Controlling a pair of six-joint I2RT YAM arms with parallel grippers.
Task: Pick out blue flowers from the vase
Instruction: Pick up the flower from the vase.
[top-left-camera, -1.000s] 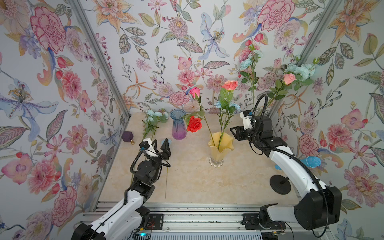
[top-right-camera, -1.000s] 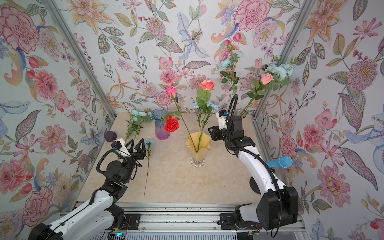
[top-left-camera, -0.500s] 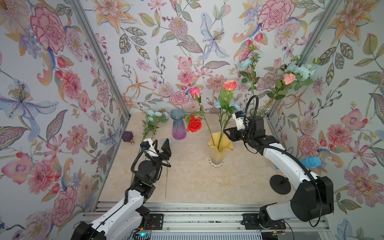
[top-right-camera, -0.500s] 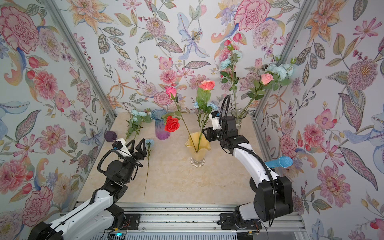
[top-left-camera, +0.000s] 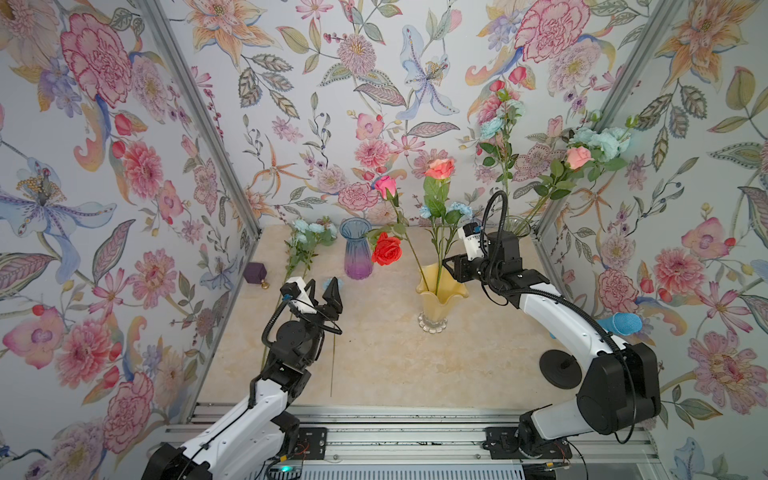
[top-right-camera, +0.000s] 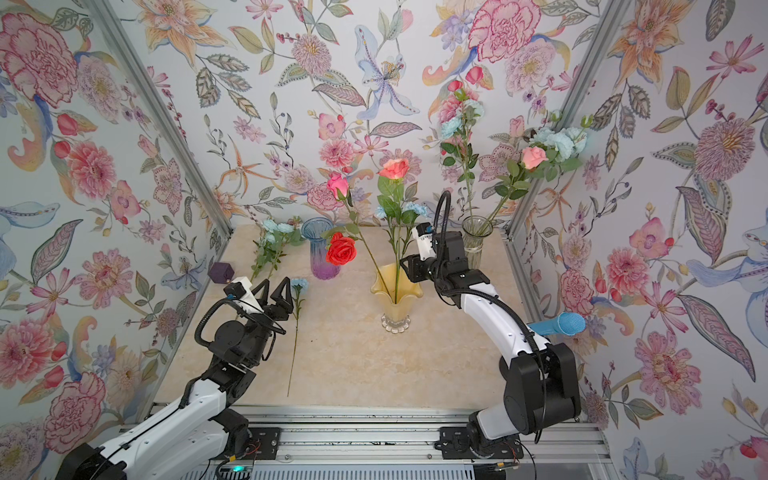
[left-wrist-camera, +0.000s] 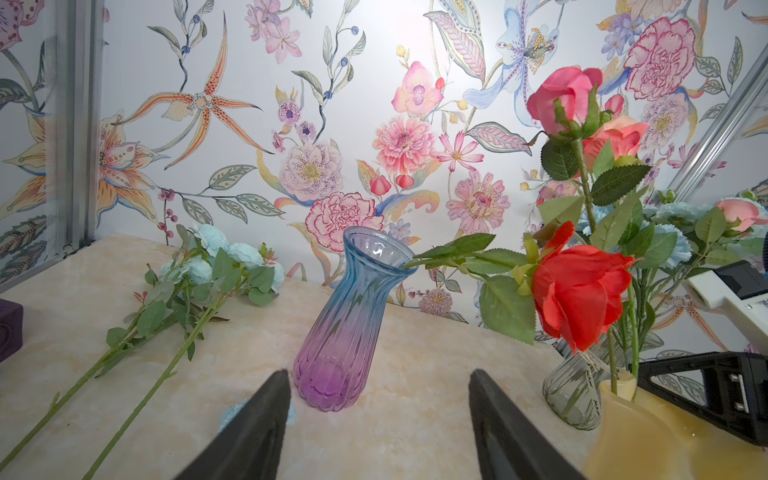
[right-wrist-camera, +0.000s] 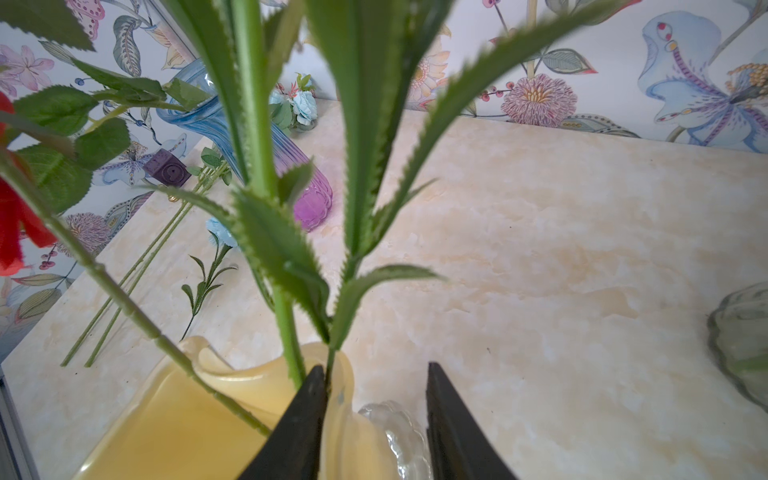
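Note:
A yellow vase (top-left-camera: 451, 297) (top-right-camera: 409, 291) (right-wrist-camera: 232, 370) stands mid-table with a pink rose, a coral rose and pale blue flowers (top-left-camera: 459, 208) (top-right-camera: 415, 208). My right gripper (top-left-camera: 449, 269) (top-right-camera: 409, 269) (right-wrist-camera: 374, 374) is open at the vase's rim. A thin green stem (right-wrist-camera: 331, 361) rises just inside one finger, not clamped. My left gripper (top-left-camera: 323, 289) (top-right-camera: 274, 286) (left-wrist-camera: 378, 386) hangs open and empty over the table's left. A single blue flower (top-right-camera: 299, 284) (left-wrist-camera: 232, 411) lies beside it, and a blue spray (top-left-camera: 309, 232) (left-wrist-camera: 224, 257) lies further back.
A blue-purple vase (top-left-camera: 357, 253) (left-wrist-camera: 345, 324) stands empty behind a red rose (top-left-camera: 386, 249). A clear glass vase (top-right-camera: 476, 245) in the back right corner carries tall blue and pink blooms. A blue microphone (top-left-camera: 623, 323) on a black stand (top-left-camera: 561, 368) is at the right; a purple cube (top-left-camera: 254, 272) sits left.
My right gripper has swung left from near the clear vase to the yellow vase's rim. The left arm has not moved.

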